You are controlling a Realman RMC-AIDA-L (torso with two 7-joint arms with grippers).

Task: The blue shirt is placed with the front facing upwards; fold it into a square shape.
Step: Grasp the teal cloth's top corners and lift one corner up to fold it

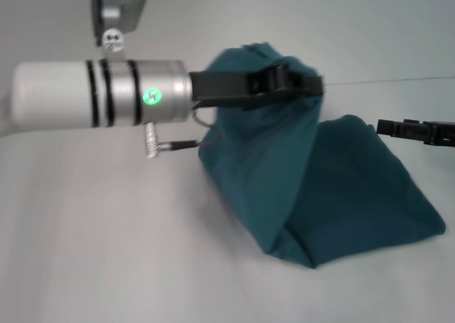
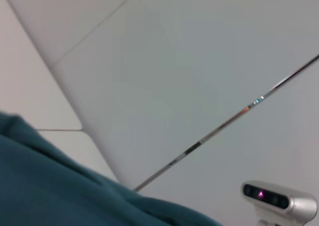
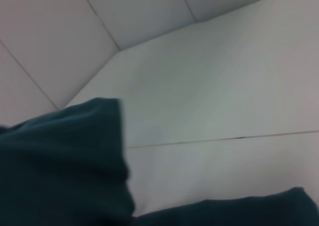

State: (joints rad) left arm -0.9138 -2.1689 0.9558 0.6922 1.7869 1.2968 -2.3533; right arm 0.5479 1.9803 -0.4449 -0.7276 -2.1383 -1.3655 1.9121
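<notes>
Shirt (image 1: 320, 188) hangs bunched from left end effector (image 1: 295, 81); right end effector (image 1: 419, 132) beside.

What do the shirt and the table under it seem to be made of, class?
The shirt looks like soft matte knit cloth, probably cotton: it drapes and creases where the left gripper lifts it. The table looks hard and smooth, pale grey with a faint sheen, perhaps laminate.
</notes>
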